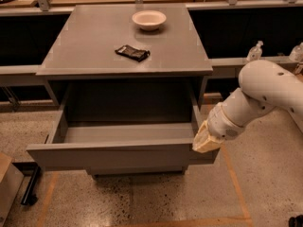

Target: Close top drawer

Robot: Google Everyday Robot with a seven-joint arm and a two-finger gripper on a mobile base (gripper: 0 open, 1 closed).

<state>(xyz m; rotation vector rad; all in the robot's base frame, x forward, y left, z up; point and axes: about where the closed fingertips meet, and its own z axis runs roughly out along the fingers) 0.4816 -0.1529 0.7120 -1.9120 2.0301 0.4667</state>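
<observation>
1. Wide matte grey top drawer, pulled partway out below the front edge of the desk; plain handle-less front towards the camera, deep rectangular grey box open to view, nothing seen inside.
2. Cream-coloured hand at the right end of the drawer front, below the front-right corner of the desk, seemingly touching the front's outer face.
3. Open or closed state of the hand: cannot tell.
4. Thick white arm reaching in from the right, beyond the desk's right edge, angled down towards the drawer front.
5. On the flat grey desk top: a round pale shallow bowl near the back edge, right of centre; a small dark flat packet around the middle, well apart from the bowl.
6. Speckled light floor beneath, with orange lines crossing it.
</observation>
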